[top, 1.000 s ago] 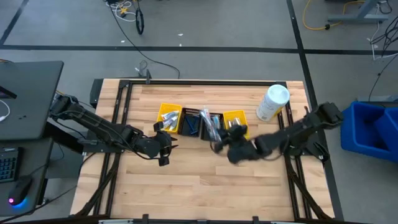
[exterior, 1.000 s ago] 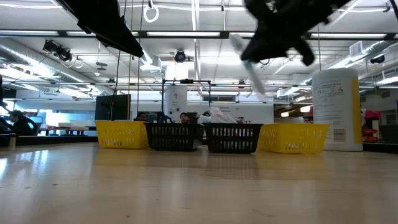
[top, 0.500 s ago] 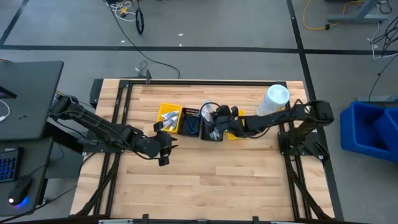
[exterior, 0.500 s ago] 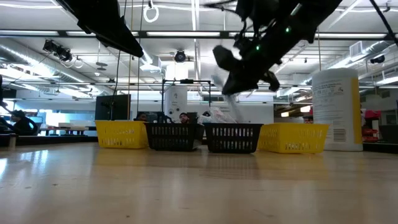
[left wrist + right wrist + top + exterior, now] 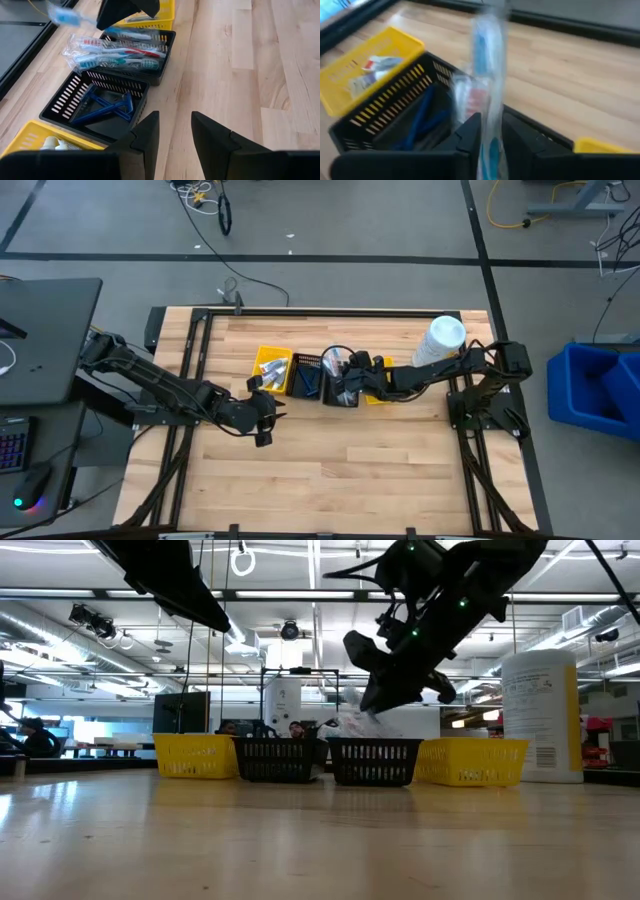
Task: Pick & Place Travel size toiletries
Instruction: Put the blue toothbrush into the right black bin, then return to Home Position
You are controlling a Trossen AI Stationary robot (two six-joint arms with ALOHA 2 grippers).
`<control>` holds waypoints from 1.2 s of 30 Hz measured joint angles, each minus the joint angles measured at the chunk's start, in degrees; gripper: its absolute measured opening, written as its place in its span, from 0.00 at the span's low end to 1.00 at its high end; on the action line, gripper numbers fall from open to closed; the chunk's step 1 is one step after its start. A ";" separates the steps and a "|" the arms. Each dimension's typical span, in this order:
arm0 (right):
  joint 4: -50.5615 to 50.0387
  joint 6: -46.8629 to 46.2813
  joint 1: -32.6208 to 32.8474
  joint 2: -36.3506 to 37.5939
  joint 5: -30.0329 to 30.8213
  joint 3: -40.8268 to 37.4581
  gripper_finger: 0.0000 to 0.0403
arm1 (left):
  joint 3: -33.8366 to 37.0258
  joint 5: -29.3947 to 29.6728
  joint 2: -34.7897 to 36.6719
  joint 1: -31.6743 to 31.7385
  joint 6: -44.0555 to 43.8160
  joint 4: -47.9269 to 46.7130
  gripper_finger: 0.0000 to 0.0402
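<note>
My right gripper [image 5: 487, 132] is letting go of a wrapped blue toothbrush [image 5: 485, 60], long axis pointing straight out between the jaws. It hangs directly above the black slotted plastic basket of packaged toothbrushes [image 5: 340, 385], so release looks straight down. My left gripper [image 5: 262, 420], narrowly parted and empty, waits at 8 o'clock on the wooden bench [image 5: 330, 480].

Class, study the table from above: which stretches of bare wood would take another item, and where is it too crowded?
Free: the wide wood in front of the basket row, beyond the left gripper, and the strip behind the baskets. Crowded: the baskets themselves, where the right gripper is letting go of a wrapped toothbrush over the black basket, and the white bottle.
</note>
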State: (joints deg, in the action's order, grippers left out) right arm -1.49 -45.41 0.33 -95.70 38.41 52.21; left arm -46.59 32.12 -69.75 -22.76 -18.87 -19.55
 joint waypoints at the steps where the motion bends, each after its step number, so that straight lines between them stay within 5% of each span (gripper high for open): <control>1: -1.11 -0.90 0.00 0.00 -0.10 0.00 0.22 | 0.00 -0.02 0.01 0.00 0.00 -0.02 0.30; 9: -7.96 -5.59 0.00 0.01 -1.14 0.00 0.41 | 0.00 -0.22 0.00 -0.02 -0.28 -0.02 0.30; 14: -2.82 2.17 0.44 1.94 -1.59 0.00 0.49 | -0.01 -0.22 0.02 -0.01 0.03 -0.02 0.30; 20: -0.39 12.73 2.46 8.17 -9.15 0.00 0.51 | -0.02 -0.99 0.00 -0.13 2.00 -0.52 0.30; 28: -1.64 27.29 6.88 18.06 -20.20 0.00 0.31 | -0.58 -1.56 2.65 -0.53 2.93 -6.58 0.27; 33: -4.28 35.43 8.98 25.37 -25.49 0.00 0.07 | -0.64 -0.20 10.73 -1.77 3.50 -11.67 0.14; 36: -6.06 41.09 10.15 30.08 -26.92 0.00 0.02 | -0.62 1.26 17.92 -2.87 5.28 -14.94 0.05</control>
State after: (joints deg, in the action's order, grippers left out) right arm -7.55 -4.32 10.49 -65.62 11.48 52.21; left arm -47.21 33.38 -51.83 -25.63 -13.60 -34.49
